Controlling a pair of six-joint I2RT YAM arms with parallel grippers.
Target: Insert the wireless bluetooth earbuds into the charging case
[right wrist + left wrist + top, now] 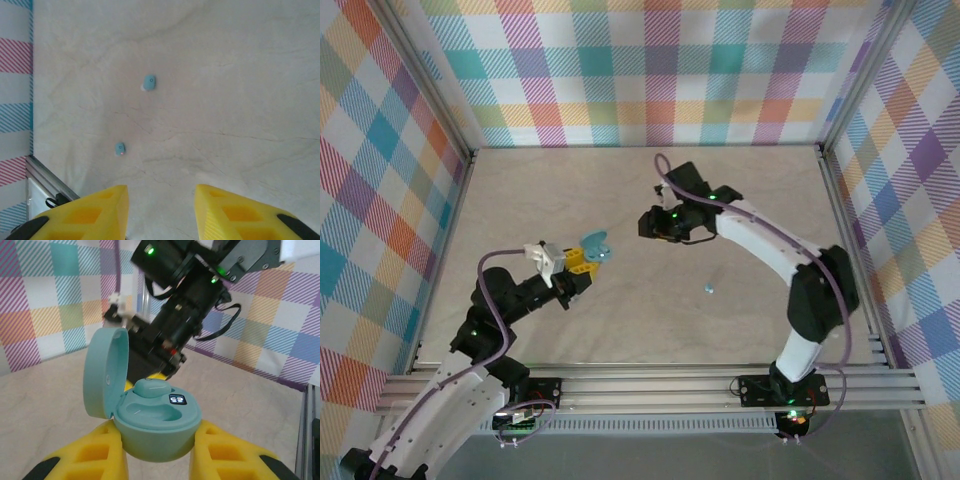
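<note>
left gripper (pixel 159 436): clenched on the charging case (pixel 157 425), with one yellow finger on each side of its round body.
charging case: it stands upright between the fingers. The lid (pixel 104 371) is open and stands at the left side in the left wrist view. A small lit display (pixel 177 399) sits on the inner face.
seated earbud (pixel 150 386): it lies in the rear pocket of the case, just behind the display.
right arm (pixel 185 290): black with green lights, close behind the case in the left wrist view.
right gripper (pixel 161 195): released, pointing down, the two yellow fingers apart with nothing held between them.
counter (pixel 240 100): a pale surface with a marble pattern, seen below the right gripper.
far earbud (pixel 149 82): it lies on the counter, well ahead of the fingers.
near earbud (pixel 120 148): it lies on the counter, just ahead of the left finger and apart from the far earbud.
</note>
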